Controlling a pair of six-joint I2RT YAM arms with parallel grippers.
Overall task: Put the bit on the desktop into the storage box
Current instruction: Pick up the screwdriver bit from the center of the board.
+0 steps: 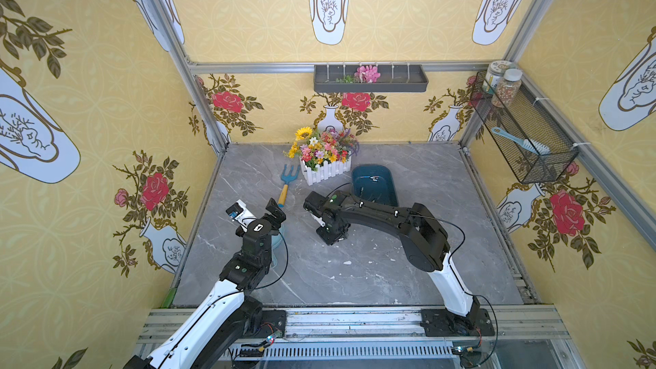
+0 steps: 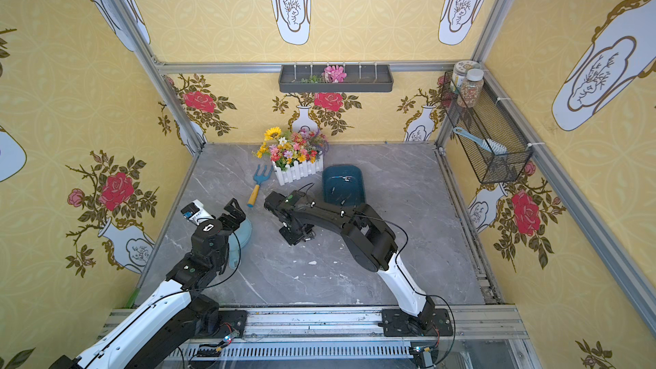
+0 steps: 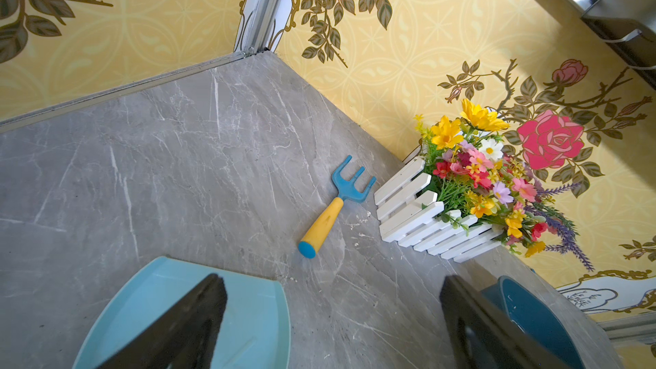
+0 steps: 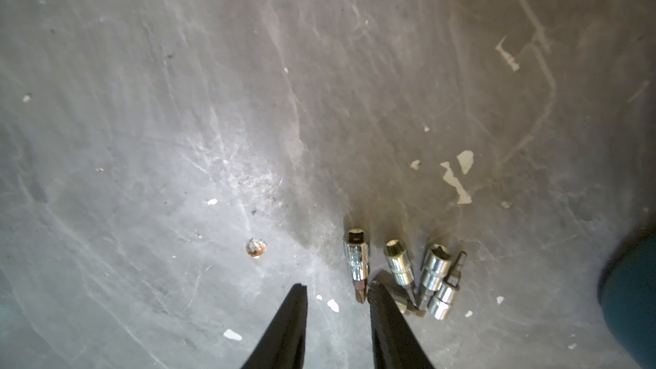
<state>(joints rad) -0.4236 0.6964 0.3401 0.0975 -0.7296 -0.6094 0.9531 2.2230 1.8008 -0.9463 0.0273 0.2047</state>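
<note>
Several chrome bits lie side by side on the grey desktop [image 4: 213, 101]; the right wrist view shows them clearly. One with a dark cross tip [image 4: 357, 260] is nearest my right gripper [image 4: 337, 287]. Its tip lies just inside one finger [image 4: 387, 317], and the rest of the cluster [image 4: 435, 271] lies beyond that finger. The jaws stand narrowly apart with nothing clamped. In both top views this gripper [image 1: 337, 237] [image 2: 300, 237] points down at the slab in front of the teal storage box [image 1: 374, 184] [image 2: 343, 186]. My left gripper [image 3: 330, 299] [image 1: 275, 212] hangs wide open and empty.
A pale blue scoop [image 3: 248, 314] [image 1: 278, 243] lies under the left gripper. A blue and yellow hand rake [image 1: 287, 184] and a white fence box of flowers [image 1: 324, 163] sit at the back. The walls carry a grey tray [image 1: 371, 79] and a wire basket [image 1: 521, 129]. White flecks dot the slab.
</note>
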